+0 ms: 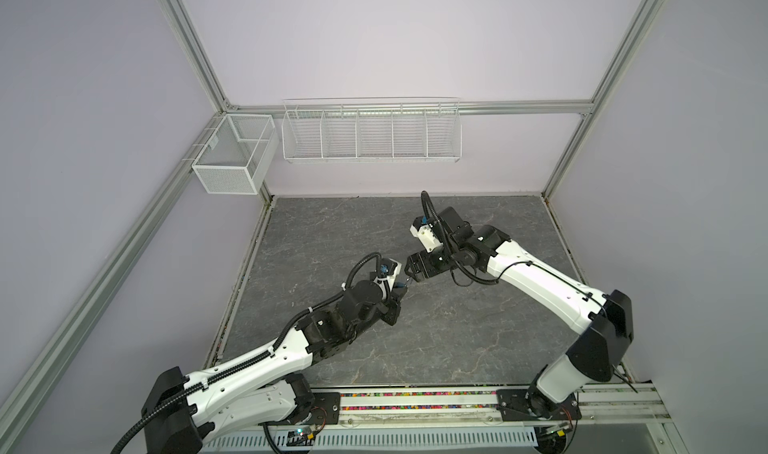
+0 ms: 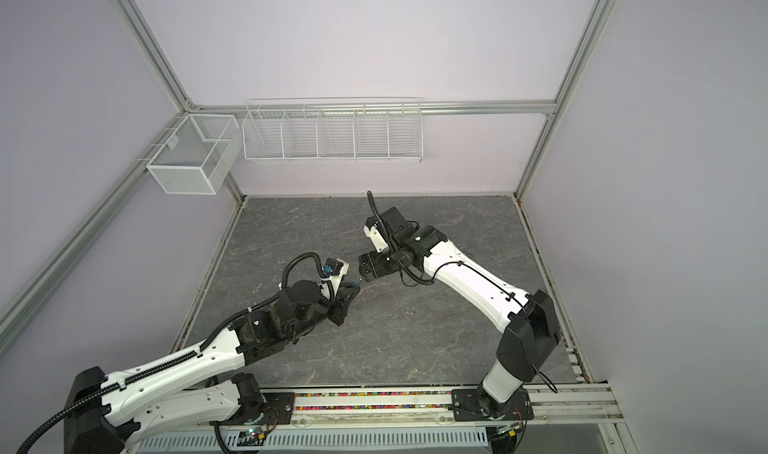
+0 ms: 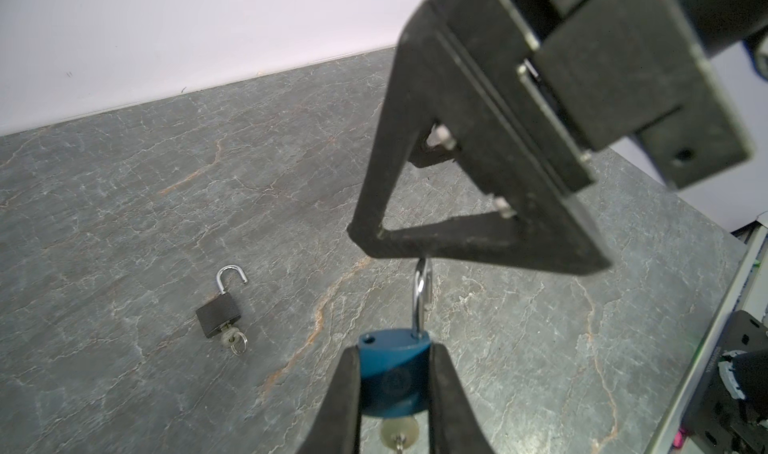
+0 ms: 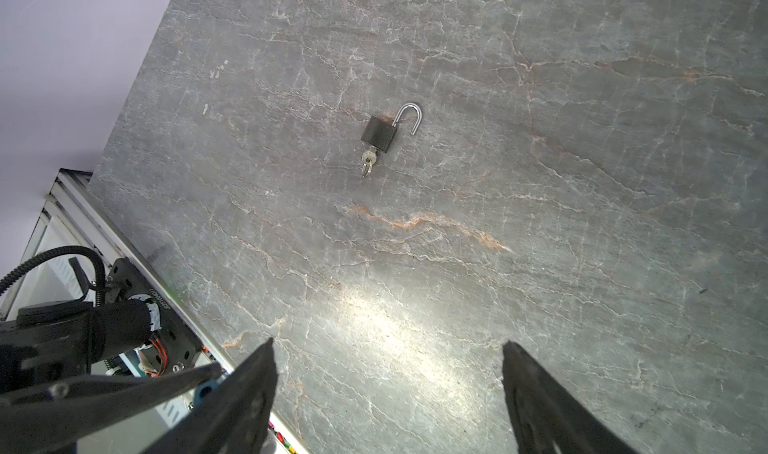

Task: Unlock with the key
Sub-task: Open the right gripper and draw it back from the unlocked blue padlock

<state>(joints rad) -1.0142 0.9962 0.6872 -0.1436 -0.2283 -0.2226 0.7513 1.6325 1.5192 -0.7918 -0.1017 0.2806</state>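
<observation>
Where the arms met over the grey marbled tabletop (image 1: 457, 327) in a top view, left gripper (image 1: 400, 290) and right gripper (image 1: 410, 272) stood almost tip to tip.

Left wrist: left fingers pinched a blue rounded padlock (image 3: 395, 377) aloft, one shackle hole empty. Judged: hold steady; right should back off straight, not knocking the silver shackle (image 3: 422, 294). Long axis ran from the inserted pale metal key (image 3: 400, 429) to shackle, pointing at the right finger.

Right wrist: right jaws spread wide, empty.
</observation>
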